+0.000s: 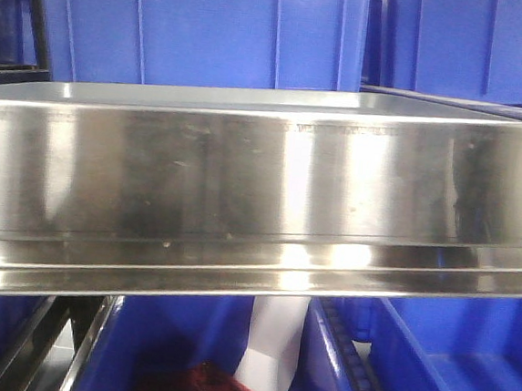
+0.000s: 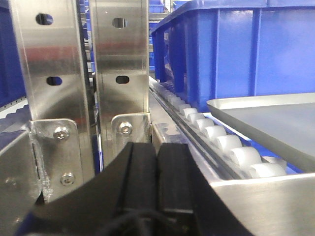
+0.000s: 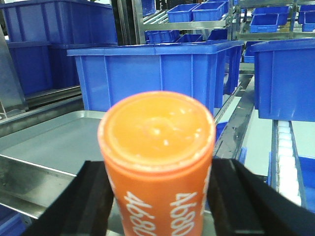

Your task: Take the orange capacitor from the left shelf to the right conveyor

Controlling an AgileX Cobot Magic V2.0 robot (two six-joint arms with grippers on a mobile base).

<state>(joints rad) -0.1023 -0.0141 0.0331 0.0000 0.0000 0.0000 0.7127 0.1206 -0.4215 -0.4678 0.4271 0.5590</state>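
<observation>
The orange capacitor (image 3: pixel 156 132) fills the middle of the right wrist view, flat top toward the camera, white "4680" down its side. My right gripper (image 3: pixel 160 169) is shut on it, a black finger (image 3: pixel 93 196) pressed on each side. It is held above the near edge of a shallow silver tray (image 3: pixel 49 142). My left gripper (image 2: pixel 157 169) is shut and empty, its pads together, in front of steel uprights (image 2: pixel 120 69). The left shelf (image 1: pixel 262 186) shows its tall shiny front lip across the front view. The dark belt of the right conveyor is out of view.
Blue bins (image 3: pixel 152 73) stand behind the tray, with another (image 3: pixel 288 78) at the right. White rollers (image 2: pixel 221 142) run beside a blue bin (image 2: pixel 236 49) and a silver tray (image 2: pixel 275 123). Blue bins (image 1: pixel 465 369) sit below the shelf.
</observation>
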